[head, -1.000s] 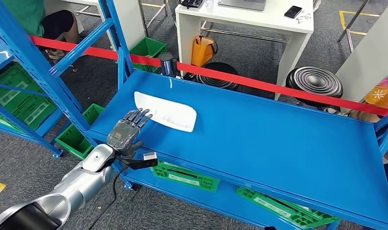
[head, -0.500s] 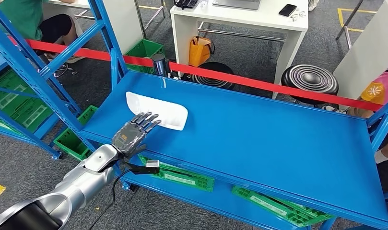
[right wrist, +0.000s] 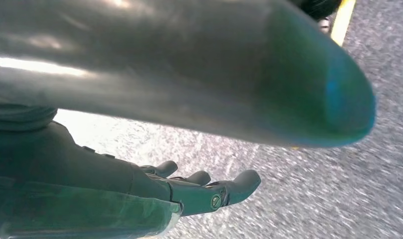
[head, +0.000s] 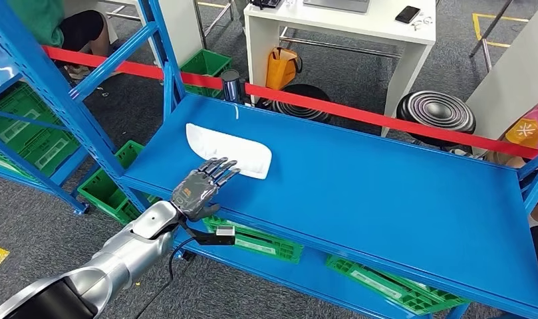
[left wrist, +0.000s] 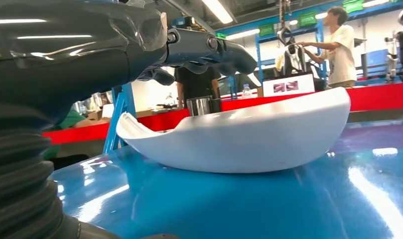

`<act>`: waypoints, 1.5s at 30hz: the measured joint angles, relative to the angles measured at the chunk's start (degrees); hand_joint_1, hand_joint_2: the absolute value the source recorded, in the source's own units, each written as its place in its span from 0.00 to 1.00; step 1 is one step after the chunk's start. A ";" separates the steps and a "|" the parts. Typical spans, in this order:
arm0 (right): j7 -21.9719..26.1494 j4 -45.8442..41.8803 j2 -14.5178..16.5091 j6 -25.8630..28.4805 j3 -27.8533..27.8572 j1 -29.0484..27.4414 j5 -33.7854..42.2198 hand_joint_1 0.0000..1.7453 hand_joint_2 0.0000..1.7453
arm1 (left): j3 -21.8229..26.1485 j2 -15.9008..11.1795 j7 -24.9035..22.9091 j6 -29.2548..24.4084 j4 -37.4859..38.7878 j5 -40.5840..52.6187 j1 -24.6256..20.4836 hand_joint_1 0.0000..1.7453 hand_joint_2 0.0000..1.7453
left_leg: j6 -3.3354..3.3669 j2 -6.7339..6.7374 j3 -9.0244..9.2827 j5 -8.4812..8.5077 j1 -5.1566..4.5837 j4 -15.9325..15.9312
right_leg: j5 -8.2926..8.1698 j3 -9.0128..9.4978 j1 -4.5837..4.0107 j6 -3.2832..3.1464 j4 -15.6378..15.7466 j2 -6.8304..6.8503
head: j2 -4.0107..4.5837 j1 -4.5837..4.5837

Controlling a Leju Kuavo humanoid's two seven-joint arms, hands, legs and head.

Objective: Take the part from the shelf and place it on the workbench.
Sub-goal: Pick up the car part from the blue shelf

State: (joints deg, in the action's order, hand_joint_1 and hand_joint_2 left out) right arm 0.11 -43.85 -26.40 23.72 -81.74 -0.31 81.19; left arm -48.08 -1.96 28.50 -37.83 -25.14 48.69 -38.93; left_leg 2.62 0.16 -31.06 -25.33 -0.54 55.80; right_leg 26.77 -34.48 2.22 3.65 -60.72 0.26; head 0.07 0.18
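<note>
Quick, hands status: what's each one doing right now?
Left hand: open, fingers extended over the near edge of the white part, holding nothing.
Right hand: open, empty, hanging over the floor.

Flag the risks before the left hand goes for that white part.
1. The white part is a smooth, curved shell lying flat on the glossy blue shelf; the open left hand, coming in low from the front edge, may push it away rather than grip it.
2. The part curves up at its ends, so it may rock if pressed.
</note>
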 joint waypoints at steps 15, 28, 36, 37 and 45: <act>0.27 -4.09 -2.28 -0.36 -0.87 -0.22 0.40 0.00 0.00 | -0.42 -0.43 -4.36 -0.10 -0.03 0.64 -0.49 0.00 1.00 | 0.20 -0.19 -3.37 -2.20 0.07 6.66 | -0.90 1.34 -0.70 -2.93 2.69 -0.55 | 0.00 0.27; 1.31 -6.75 -4.89 1.29 -3.34 0.57 0.46 0.00 0.00 | 0.87 -2.55 -8.99 -0.06 0.33 -1.95 -0.07 0.00 0.00 | 1.60 0.29 0.31 1.09 -0.28 -1.76 | 3.44 -5.14 -0.42 -1.15 -9.97 -0.32 | 0.00 -0.05; 2.24 -8.85 -6.01 2.71 -4.68 0.79 0.38 0.00 0.00 | 2.11 -3.72 -10.40 0.24 0.48 -2.16 0.44 0.00 0.00 | -0.91 -0.14 -1.23 -1.01 -0.14 1.79 | -0.74 0.95 -0.01 -2.32 2.38 -0.32 | 0.00 0.07; 2.28 -9.07 -6.09 2.86 -4.78 0.80 0.39 0.00 0.00 | 2.15 -3.85 -10.46 0.23 0.50 -2.01 0.56 0.00 0.00 | -1.25 -0.15 -1.83 -1.94 0.02 3.15 | -0.79 0.98 0.10 -2.51 2.42 -0.36 | 0.00 0.12; 2.38 -9.72 -6.54 3.25 -5.21 0.88 0.68 0.00 0.00 | 2.12 -4.15 -10.54 0.23 0.69 -0.90 2.02 0.00 0.00 | -1.09 -0.34 -5.93 -2.61 0.47 9.88 | -0.75 1.07 -0.47 -2.75 2.48 -0.73 | 0.00 0.26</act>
State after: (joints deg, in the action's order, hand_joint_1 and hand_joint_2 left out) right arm 2.50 -53.57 -32.93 26.97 -86.95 0.57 81.87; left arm -45.97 -6.10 17.97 -37.60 -24.45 47.79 -36.90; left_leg 1.53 -0.18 -36.99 -27.94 -0.07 65.68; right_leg 26.02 -33.40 1.75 0.90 -58.24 -0.47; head 0.07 0.44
